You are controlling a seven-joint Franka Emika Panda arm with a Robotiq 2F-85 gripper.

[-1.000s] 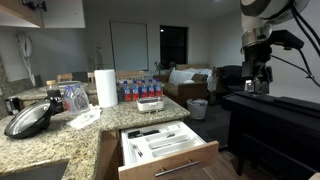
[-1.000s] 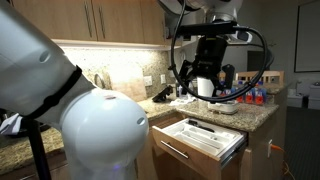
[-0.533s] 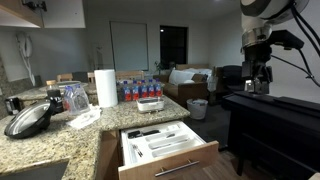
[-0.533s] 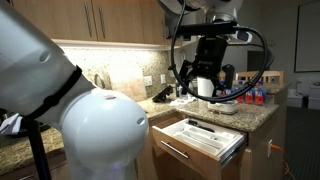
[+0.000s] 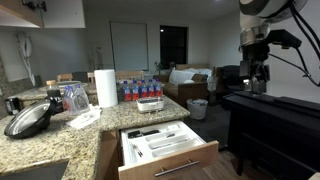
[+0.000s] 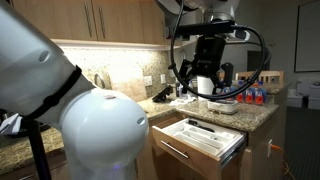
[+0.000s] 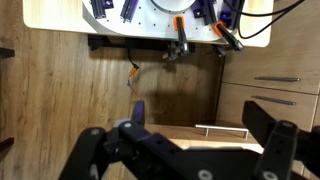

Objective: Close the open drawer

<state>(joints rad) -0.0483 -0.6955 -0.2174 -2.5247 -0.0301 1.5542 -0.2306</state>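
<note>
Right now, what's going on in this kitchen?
A robot arm is meant to shut the drawer under the counter. The drawer is pulled well out, with its white cutlery tray showing. The arm hangs high in the air, apart from the drawer. Its jaws are open and hold nothing. So the closing has not begun.

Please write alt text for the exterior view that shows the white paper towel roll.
A wide, shallow, light-brown wooden drawer stands pulled open under a speckled granite counter, with utensils in its white cutlery tray. The black robot gripper hangs high on the picture's right, far from the drawer.
</note>
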